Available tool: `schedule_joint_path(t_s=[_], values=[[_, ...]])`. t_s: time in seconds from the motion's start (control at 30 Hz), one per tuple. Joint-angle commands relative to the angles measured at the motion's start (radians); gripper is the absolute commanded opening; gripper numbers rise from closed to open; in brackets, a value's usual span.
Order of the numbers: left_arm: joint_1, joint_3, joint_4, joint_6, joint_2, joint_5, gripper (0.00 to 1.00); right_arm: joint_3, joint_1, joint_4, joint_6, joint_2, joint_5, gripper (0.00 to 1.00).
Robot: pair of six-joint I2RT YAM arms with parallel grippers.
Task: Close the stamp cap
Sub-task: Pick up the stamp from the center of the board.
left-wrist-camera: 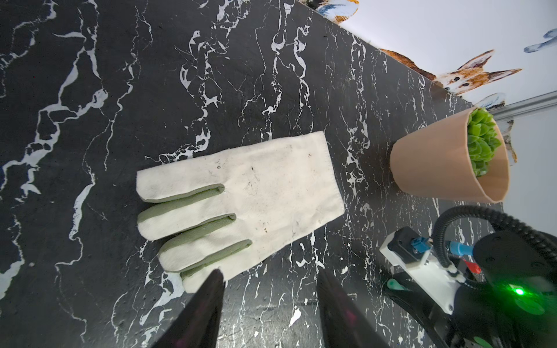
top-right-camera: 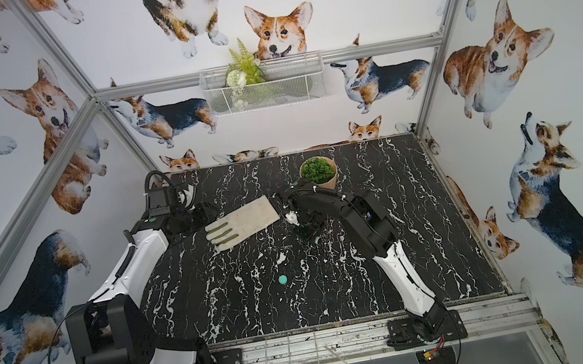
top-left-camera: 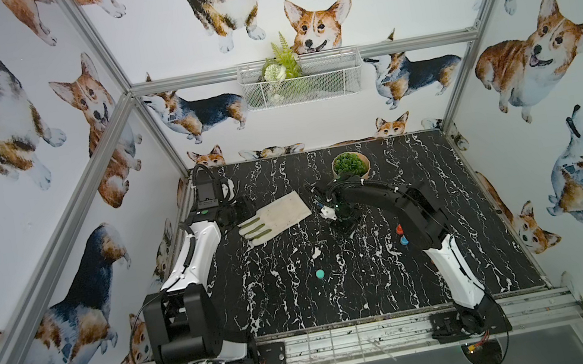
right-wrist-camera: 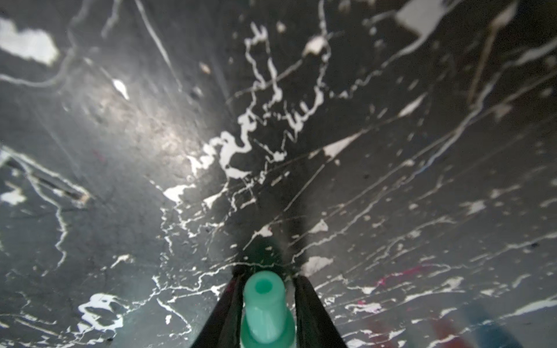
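Teal stamp (right-wrist-camera: 265, 304) pinched in the jaws of the right gripper (right-wrist-camera: 266, 275), low over the middle of the surface (top-left-camera: 376, 287), right of the glove (top-left-camera: 275, 214); its likely cap (top-left-camera: 319, 274) lies nearer, well apart. Grasp step, I'd say: next calls for carrying across and aligning squarely. Jaws of the left gripper (left-wrist-camera: 268, 280) stand spread, empty.

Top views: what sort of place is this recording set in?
Probably a purpose-built robot test cell: aluminium frame, corgi-print wall panels, left arm and right arm bolted to a rail at a marble-pattern tabletop.
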Motion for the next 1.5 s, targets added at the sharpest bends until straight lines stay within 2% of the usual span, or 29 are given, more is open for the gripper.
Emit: schedule_joint_path(t_s=[0.0, 0.17, 0.33, 0.53, 0.67, 0.87, 1.0, 1.07, 1.17, 1.27, 1.47], values=[[0.002, 0.007, 0.008, 0.01, -0.002, -0.005, 0.53, 0.01, 0.002, -0.066, 0.037, 0.007, -0.026, 0.29], [0.002, 0.005, 0.008, 0.009, 0.001, 0.0, 0.53, 0.021, 0.002, -0.061, 0.073, -0.002, -0.034, 0.18], [-0.001, -0.007, 0.025, 0.011, -0.009, 0.001, 0.53, 0.025, -0.001, -0.012, 0.156, -0.063, -0.08, 0.14], [-0.033, -0.011, 0.071, -0.002, -0.034, 0.04, 0.53, 0.021, -0.031, 0.109, 0.333, -0.195, -0.204, 0.1], [-0.087, 0.015, 0.114, -0.032, -0.074, 0.079, 0.53, -0.04, -0.072, 0.251, 0.498, -0.314, -0.29, 0.08], [-0.264, 0.096, 0.159, -0.053, -0.121, 0.062, 0.54, -0.283, -0.169, 0.65, 0.9, -0.527, -0.451, 0.05], [-0.374, 0.155, 0.182, -0.074, -0.118, 0.058, 0.54, -0.382, -0.194, 0.86, 1.137, -0.609, -0.484, 0.04], [-0.418, 0.178, 0.197, -0.086, -0.115, 0.053, 0.55, -0.432, -0.193, 0.948, 1.27, -0.647, -0.452, 0.05], [-0.472, 0.204, 0.221, -0.101, -0.109, 0.046, 0.55, -0.478, -0.186, 0.976, 1.426, -0.692, -0.353, 0.05], [-0.51, 0.22, 0.236, -0.1, -0.103, 0.04, 0.55, -0.488, -0.186, 0.97, 1.518, -0.721, -0.311, 0.05], [-0.539, 0.239, 0.236, -0.098, -0.071, 0.042, 0.55, -0.528, -0.177, 1.041, 1.674, -0.757, -0.312, 0.05]])
